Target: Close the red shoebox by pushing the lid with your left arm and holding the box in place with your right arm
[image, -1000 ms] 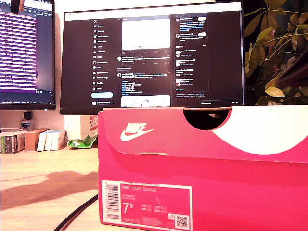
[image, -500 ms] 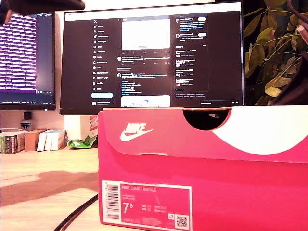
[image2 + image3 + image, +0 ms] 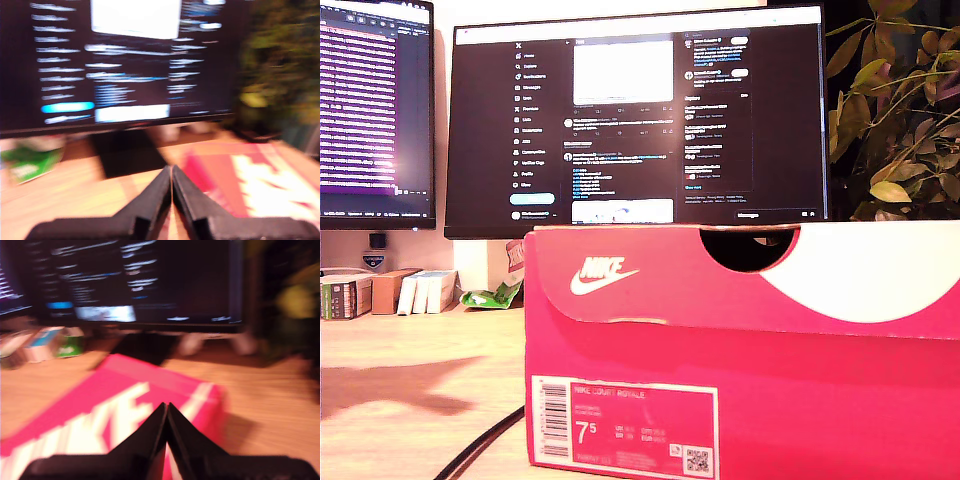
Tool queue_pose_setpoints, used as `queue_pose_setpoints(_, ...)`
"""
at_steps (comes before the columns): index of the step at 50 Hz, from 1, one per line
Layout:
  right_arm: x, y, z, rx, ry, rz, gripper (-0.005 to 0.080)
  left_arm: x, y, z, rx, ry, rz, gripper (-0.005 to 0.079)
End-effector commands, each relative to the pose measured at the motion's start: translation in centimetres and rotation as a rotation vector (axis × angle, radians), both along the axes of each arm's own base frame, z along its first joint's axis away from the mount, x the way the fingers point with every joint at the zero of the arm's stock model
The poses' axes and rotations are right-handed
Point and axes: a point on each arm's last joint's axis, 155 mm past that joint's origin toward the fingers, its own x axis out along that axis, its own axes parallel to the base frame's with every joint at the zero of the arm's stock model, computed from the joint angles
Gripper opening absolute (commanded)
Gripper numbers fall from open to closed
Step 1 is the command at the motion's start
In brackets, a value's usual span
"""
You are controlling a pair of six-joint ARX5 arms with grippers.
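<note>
Toward nine o'clock in the exterior view: a side monitor glowing with purple text. Under it, a row of small cartons and a crumpled green packet on the pale wood-grain worktop, smooth and matt. Toward twelve o'clock, a wide, dark main monitor.

Filling five o'clock, close to the lens: the red shoebox, stiff square-cornered cardboard with a slight sheen and a white size label on its end. Its lid lying down over the body, a half-round finger notch cut into the flap. Looks closed, or very nearly, with the flap's lower edge a little wavy. At seven o'clock, a black cable curving toward the box's near corner. At two o'clock, a leafy plant. No arm anywhere in this view.

Both wrist views blurred. My first tool: black wedge-shaped jaws pressed together, nothing between them, aimed just beside the box's top. My second tool: jaws likewise together and empty, above the lid's printed top; touching or not, cannot tell.

Likely troubles from here:
- Box skating across the smooth wood under a sideways push with no firm brace on it.
- Narrow tips creasing or denting the thin card if pressed hard on the unsupported middle of the lid.
- Flap springing up again if not seated all round.
- Cable snagged or dragged by a shifting box
</note>
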Motion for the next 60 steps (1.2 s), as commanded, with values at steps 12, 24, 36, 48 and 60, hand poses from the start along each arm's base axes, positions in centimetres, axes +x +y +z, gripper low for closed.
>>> queue_pose_setpoints(12, -2.0, -1.3, -0.8, -0.046, 0.003, -0.069, -0.0012, -1.8, 2.5, -0.8, 0.033, -0.042, 0.078, -0.0019)
queue_pose_setpoints(24, -3.6, -2.2, -0.7, -0.038, 0.002, -0.125, -0.0012, -3.3, 4.1, -2.8, 0.037, 0.001, 0.157, -0.0019)
queue_pose_setpoints(36, -3.8, -2.0, -0.7, 0.066, 0.038, -0.142, -0.0012, -3.6, 4.2, -2.7, -0.073, 0.052, 0.181, -0.0019)
queue_pose_setpoints(48, -4.2, -3.2, -2.6, 0.055, 0.113, -0.211, -0.0012, -3.0, 7.2, -4.0, 0.043, 0.057, 0.335, -0.0019)
queue_pose_setpoints(60, -4.2, -5.6, -2.1, -0.036, 0.07, -0.319, -0.0012, -3.5, 7.6, -3.0, 0.137, -0.029, 0.344, -0.0019)
